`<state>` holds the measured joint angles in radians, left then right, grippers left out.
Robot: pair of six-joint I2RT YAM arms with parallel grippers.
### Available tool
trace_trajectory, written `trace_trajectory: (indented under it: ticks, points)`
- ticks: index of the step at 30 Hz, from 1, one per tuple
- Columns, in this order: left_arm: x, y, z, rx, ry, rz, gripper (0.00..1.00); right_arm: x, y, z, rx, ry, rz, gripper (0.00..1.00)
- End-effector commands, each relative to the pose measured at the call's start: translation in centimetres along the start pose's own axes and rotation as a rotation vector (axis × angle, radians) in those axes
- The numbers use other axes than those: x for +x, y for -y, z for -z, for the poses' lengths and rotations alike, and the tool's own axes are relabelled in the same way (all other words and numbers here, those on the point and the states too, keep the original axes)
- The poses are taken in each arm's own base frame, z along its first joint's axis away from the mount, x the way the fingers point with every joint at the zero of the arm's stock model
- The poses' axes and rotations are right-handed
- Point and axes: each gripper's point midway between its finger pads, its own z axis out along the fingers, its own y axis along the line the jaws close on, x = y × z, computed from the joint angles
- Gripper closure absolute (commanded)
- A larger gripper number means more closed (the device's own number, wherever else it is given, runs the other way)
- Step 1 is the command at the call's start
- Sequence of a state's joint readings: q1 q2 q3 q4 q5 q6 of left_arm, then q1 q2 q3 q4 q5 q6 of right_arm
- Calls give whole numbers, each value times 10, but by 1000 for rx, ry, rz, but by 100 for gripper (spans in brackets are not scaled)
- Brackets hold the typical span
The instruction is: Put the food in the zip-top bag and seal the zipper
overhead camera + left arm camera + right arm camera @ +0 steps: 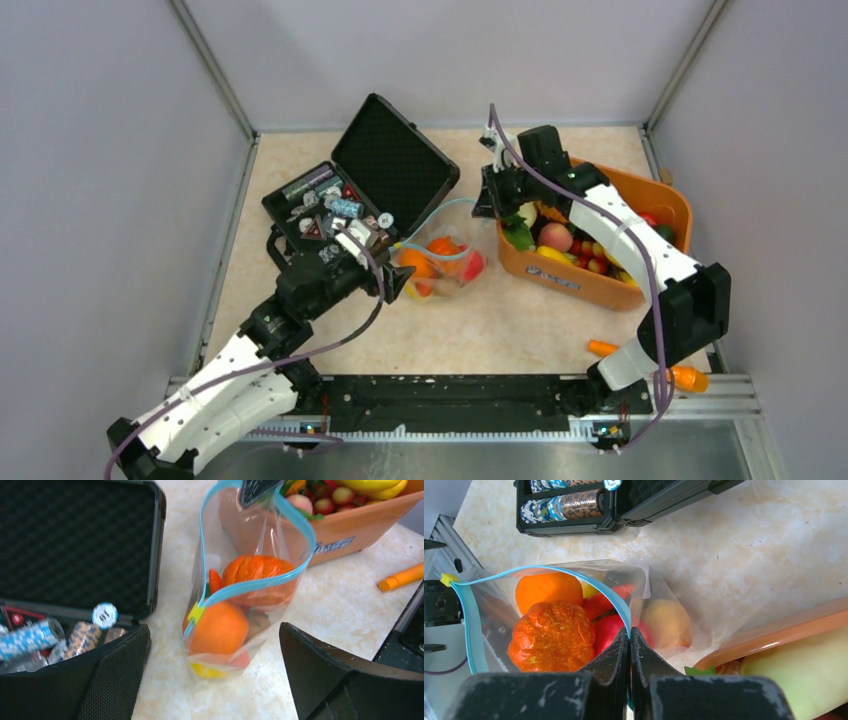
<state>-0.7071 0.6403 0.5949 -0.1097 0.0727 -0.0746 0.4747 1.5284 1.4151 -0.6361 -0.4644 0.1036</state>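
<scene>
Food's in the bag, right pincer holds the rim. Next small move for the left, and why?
Probably ease the open left pincer forward onto the yellow slider. The zipper gapes open, the right pincer pinches its far end, and the slider sits just ahead of the left pincer.

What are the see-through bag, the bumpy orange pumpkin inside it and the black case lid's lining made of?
The zip-top bag looks like thin glossy clear plastic film: it creases and shows its contents. The pumpkin seems moulded plastic, matte, speckled. The lid lining looks like black foam, dimpled all over.
</scene>
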Motion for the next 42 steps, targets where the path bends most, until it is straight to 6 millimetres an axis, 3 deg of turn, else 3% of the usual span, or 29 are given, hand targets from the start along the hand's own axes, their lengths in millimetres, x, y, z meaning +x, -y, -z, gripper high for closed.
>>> trace_trajectory:
  ticks: [1, 5, 12, 20, 28, 35, 39, 41, 42]
  points:
    - [-44, 9, -1, 70, 159, -140, 1, -25, 1, 8, -14, 63, 51, 100]
    - [-31, 10, -7, 97, 180, -188, 1, -23, 4, 7, -12, 53, 63, 100]
    - [-52, 6, 3, 139, 339, -167, 1, -20, 4, 8, -18, 48, 83, 100]
    - [-31, 12, 6, 313, 353, -157, 2, -20, 4, 10, -23, 46, 84, 100]
    - [-9, 21, -2, 402, 361, -193, 19, -22, -1, 15, -36, 54, 87, 100]
    - [3, 3, -17, 325, 369, -271, 37, -19, -5, 17, -50, 59, 90, 100]
    - [-1, 2, -22, 330, 404, -294, 52, -17, -5, 16, -57, 54, 86, 100]
    - [-1, 0, -24, 321, 414, -300, 70, -16, -5, 15, -58, 52, 85, 100]
    - [-3, 0, -24, 320, 422, -303, 73, -16, -5, 15, -56, 51, 85, 100]
